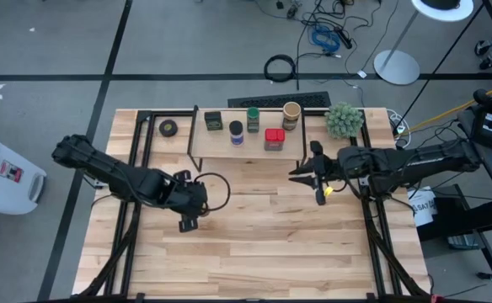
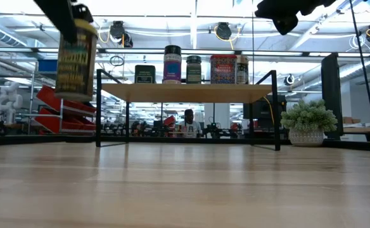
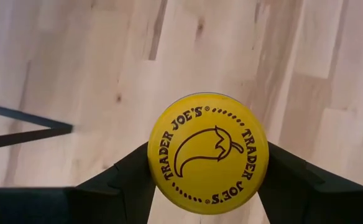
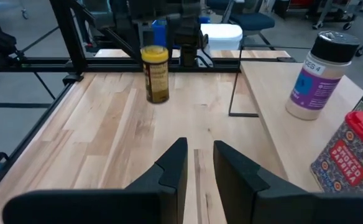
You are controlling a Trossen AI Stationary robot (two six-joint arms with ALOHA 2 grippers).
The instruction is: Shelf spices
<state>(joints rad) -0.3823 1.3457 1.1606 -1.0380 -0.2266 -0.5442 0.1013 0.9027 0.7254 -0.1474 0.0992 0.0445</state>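
My left gripper (image 1: 189, 215) is shut on the yellow-lidded jar (image 2: 76, 58) and holds it in the air over the table's near left, in front of the shelf (image 1: 221, 145). On the shelf's wooden top stand a dark tin (image 1: 213, 120), a black-lidded jar (image 1: 237, 132), a green-lidded jar (image 1: 253, 119), a red tin (image 1: 274, 139) and a tan-lidded jar (image 1: 291, 115). My right gripper (image 4: 199, 158) hovers off the shelf's near right corner. Its fingers stand a narrow gap apart with nothing between them. My left gripper pinches the jar at its top, one finger (image 3: 128, 180) on each side just under the yellow lid (image 3: 207, 152). The fingers come steeply from above. The jar hangs upright below them, its base (image 2: 71, 95) well clear of the table.
A black tape roll (image 1: 168, 128) lies left of the shelf, and a fuzzy green plant ball (image 1: 344, 119) stands to its right. Black frame rails (image 1: 136, 227) run along both sides of the table. The bare wooden table (image 1: 263, 244) stretches in front of the shelf.
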